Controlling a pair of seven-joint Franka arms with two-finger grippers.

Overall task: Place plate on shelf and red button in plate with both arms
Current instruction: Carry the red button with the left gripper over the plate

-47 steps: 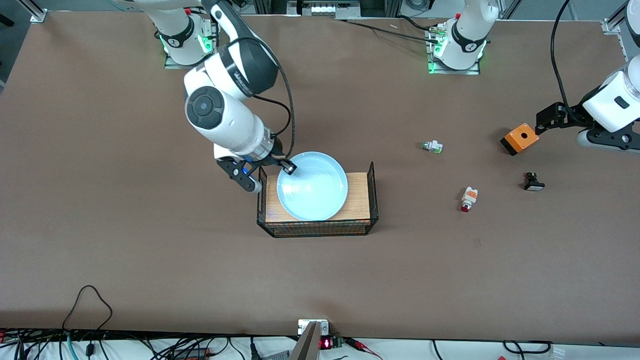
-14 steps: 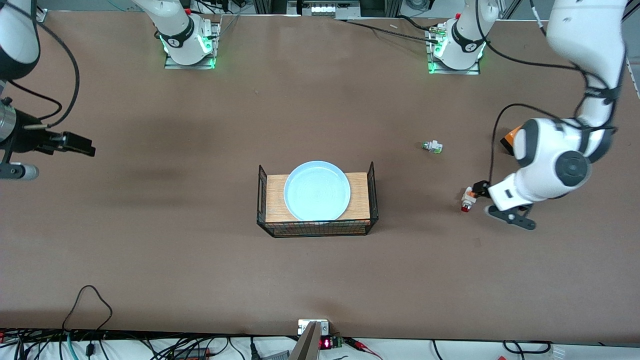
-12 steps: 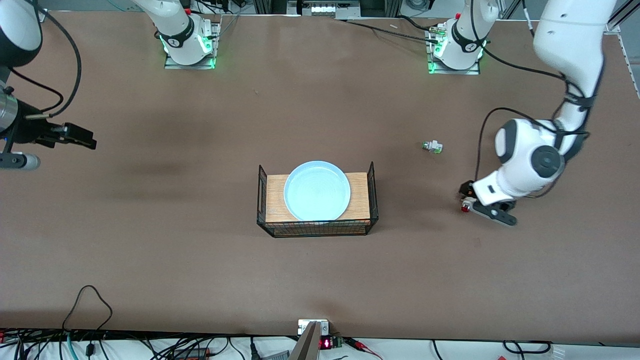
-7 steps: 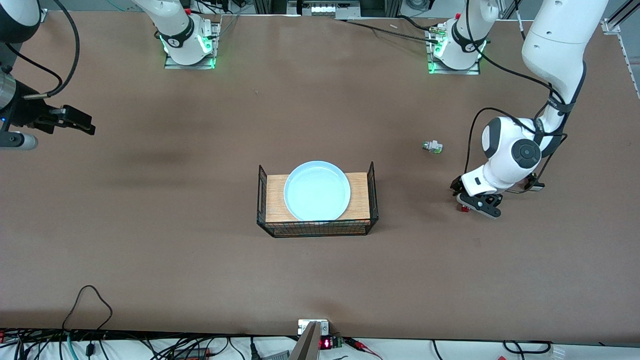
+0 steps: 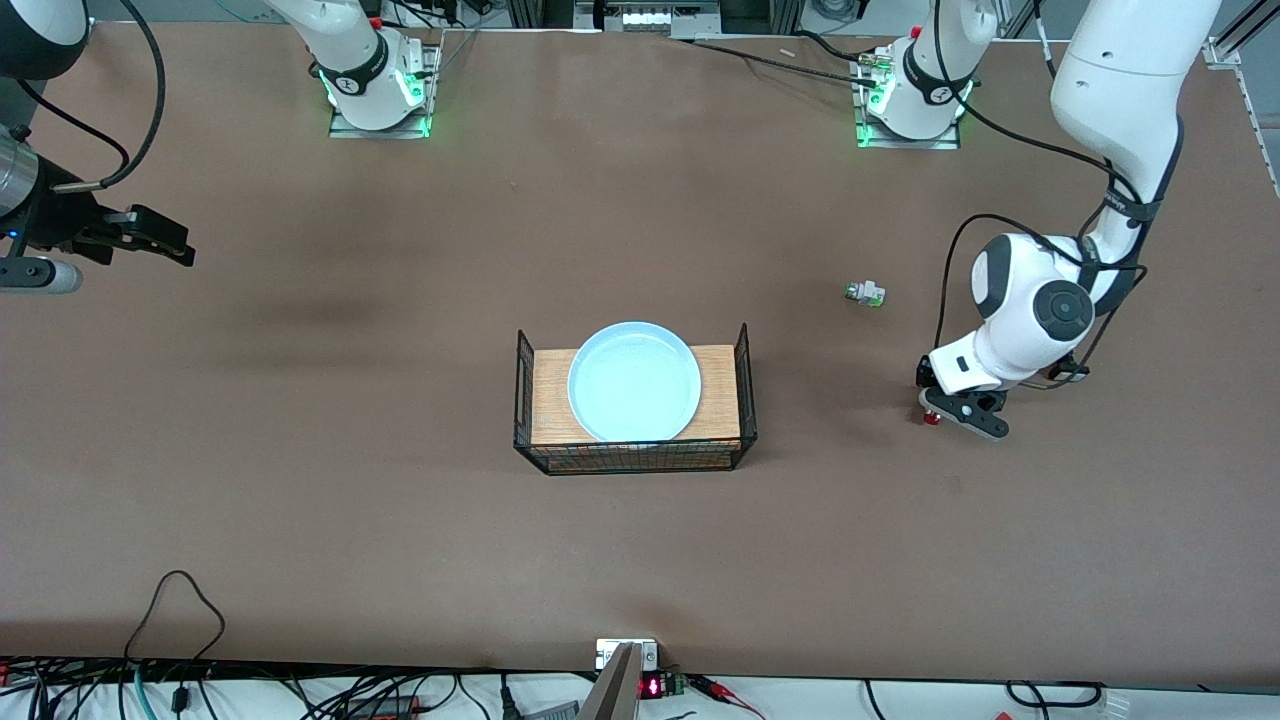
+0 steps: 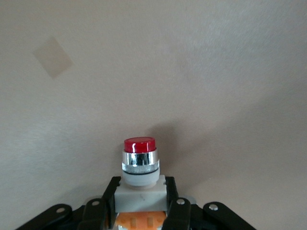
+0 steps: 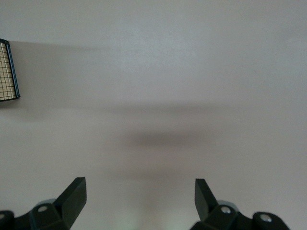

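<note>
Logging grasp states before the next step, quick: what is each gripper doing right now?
Left gripper: closed on the small white block with orange middle and red tip, the red button.
Right gripper: open, holding nothing, waiting over bare table.

Premises: a robotics laboratory. Evidence: two white arms are bolted to green-lit base plates (image 5: pixel 378 95) on a broad brown table (image 5: pixel 640 540) edged with aluminium framing (image 5: pixel 1232 45). Loose cables (image 5: pixel 180 600) and an electronics board with a red display (image 5: pixel 652 686) sit along the table edge nearest the front camera.
</note>
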